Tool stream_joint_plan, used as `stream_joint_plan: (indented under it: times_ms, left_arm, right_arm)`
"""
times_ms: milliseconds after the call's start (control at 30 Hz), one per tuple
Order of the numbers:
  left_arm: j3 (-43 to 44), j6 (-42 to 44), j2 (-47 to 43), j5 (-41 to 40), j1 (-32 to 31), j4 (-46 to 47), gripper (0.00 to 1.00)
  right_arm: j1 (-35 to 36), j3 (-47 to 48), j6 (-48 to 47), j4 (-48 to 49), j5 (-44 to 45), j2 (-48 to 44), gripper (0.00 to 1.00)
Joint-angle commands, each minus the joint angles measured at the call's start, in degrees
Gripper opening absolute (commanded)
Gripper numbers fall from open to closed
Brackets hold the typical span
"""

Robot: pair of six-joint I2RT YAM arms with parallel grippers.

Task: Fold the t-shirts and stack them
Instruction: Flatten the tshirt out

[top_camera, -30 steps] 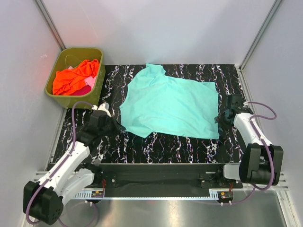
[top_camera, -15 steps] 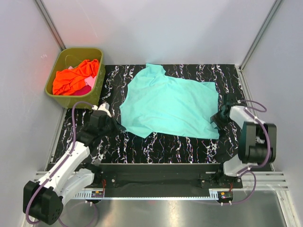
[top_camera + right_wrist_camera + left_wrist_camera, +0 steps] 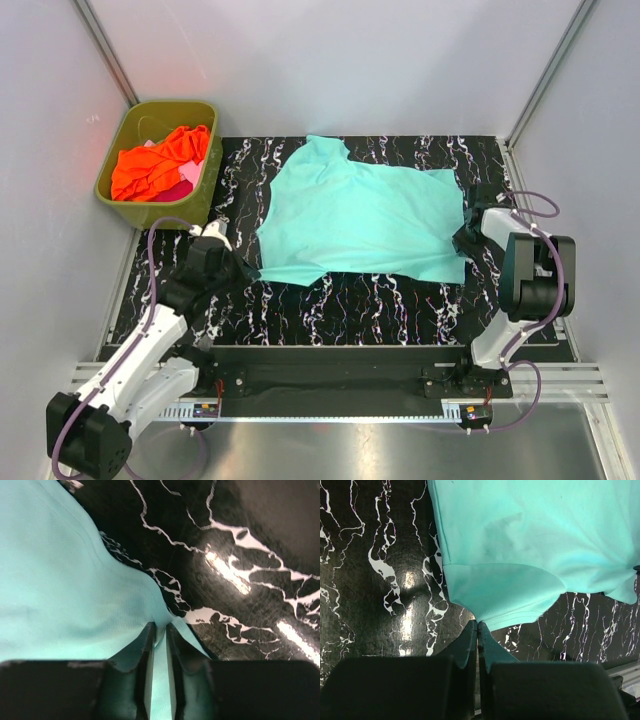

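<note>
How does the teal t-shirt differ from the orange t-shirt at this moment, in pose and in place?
The teal t-shirt lies spread out on the black marbled table; the orange t-shirt sits crumpled in the olive-green tub. The left gripper and the right gripper each pinch an edge of the teal one; nothing holds the orange one. Both are plain, bright cloth, and neither is folded yet.

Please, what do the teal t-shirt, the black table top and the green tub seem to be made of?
The teal t-shirt looks like soft matte knit cloth: it drapes, wrinkles and shows a hem. The table top is likely a glossy marble-look laminate or sheet, with white veins and bright light reflections. The green tub is probably hard, smooth plastic, judging by its even colour and rounded moulded rim.
</note>
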Motion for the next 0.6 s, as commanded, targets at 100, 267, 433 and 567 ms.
stream_joint_plan:
  times_ms: [100, 267, 433, 567]
  left_arm:
    - [-0.98, -0.76, -2.46, 1.41, -0.54, 3.25, 0.0]
    - [-1.68, -1.72, -2.99, 2.56, -0.97, 3.78, 0.0]
    - [-2.48, -2.34, -3.08, 2.73, -1.59, 4.48, 0.0]
    - [-2.39, -2.26, -3.34, 3.0, -2.03, 4.66, 0.0]
  right_arm:
    - [-0.19, 3.77, -4.97, 1.44, -3.96, -3.1, 0.33]
    - [-0.19, 3.43, 3.36, -13.22, -2.47, -12.06, 0.48]
    - [-0.19, -7.88, 15.05, -14.91, -8.71, -24.52, 0.49]
    - [-0.19, -13.97, 20.24, -14.91, -9.15, -31.66, 0.39]
